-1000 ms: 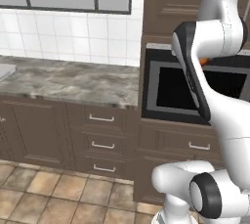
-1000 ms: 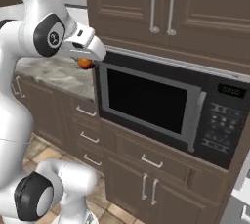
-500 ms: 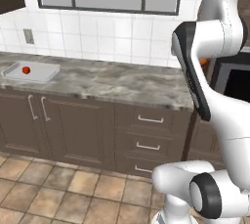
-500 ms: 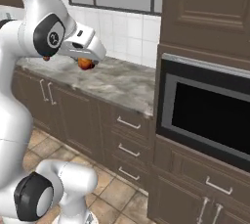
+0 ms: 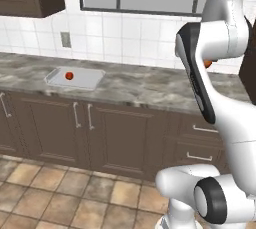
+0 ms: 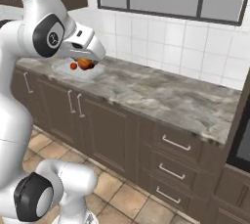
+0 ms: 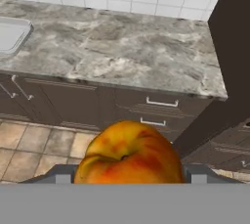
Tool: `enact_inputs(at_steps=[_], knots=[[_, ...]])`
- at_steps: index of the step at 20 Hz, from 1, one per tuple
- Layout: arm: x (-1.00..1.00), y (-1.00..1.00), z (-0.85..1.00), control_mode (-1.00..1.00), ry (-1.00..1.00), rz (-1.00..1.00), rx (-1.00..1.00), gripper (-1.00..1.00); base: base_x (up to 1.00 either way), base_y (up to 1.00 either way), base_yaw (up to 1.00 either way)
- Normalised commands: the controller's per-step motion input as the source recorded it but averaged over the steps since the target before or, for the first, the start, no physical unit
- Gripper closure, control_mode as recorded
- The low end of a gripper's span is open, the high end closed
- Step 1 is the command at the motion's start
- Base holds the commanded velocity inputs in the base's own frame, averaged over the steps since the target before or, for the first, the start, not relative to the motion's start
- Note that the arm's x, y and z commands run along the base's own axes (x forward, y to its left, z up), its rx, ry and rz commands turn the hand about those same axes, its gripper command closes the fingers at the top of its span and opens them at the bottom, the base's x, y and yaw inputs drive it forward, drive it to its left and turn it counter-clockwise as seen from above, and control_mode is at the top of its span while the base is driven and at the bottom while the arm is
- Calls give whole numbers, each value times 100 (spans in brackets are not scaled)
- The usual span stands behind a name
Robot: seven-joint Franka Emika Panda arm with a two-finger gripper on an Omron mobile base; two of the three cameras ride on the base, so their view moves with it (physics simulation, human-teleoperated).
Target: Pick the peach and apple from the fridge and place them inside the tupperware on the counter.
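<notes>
End effector [image 6: 86, 64] clenched on peach [image 7: 129, 153], carried high, well right of tupperware [image 5: 75, 78]. Apple [image 5: 69, 75] already in tray, on desk [image 5: 150, 89]. You bring peach over bare tray floor, clear of apple, lower inside rim, then release.

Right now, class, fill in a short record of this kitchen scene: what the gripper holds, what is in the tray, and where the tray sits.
held fruit: peach, orange-yellow with red blush
gripper: shut on the peach, raised above the floor in front of the cabinets
tupperware: on the counter, to the arm's left
in the tupperware: apple
peach placed: not yet
</notes>
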Motion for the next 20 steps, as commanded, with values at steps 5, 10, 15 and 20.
enact_inputs(at_steps=[5, 10, 15, 20], knots=[[0, 0, 0, 100, 0, 0, 0, 100, 91, 100, -1], [0, 0, 0, 100, 0, 0, 0, 100, 100, 97, -22], [0, 0, 0, 100, 0, 0, 0, 100, 99, 95, -34], [0, 0, 0, 100, 0, 0, 0, 100, 88, 98, -31]])
